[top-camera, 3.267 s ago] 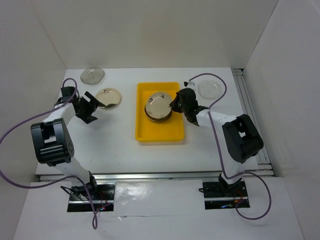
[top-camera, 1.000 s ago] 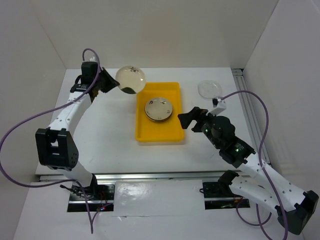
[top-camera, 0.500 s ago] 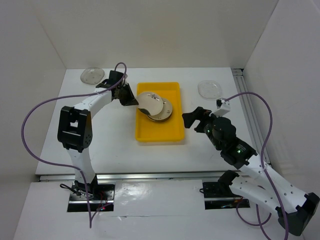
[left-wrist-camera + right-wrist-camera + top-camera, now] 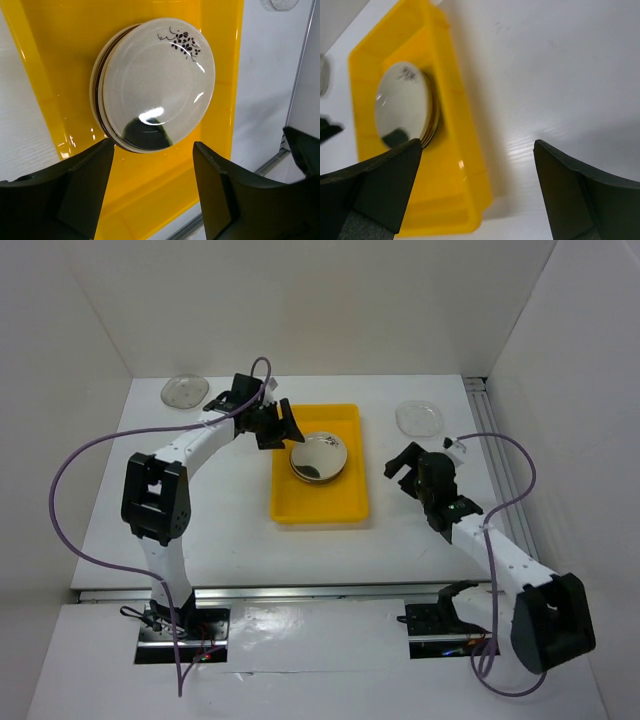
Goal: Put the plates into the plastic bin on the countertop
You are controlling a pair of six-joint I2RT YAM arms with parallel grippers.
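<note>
Top cam overhead, wide, L/R wrist cams close, all share yellow bin (image 4: 320, 502)
</note>
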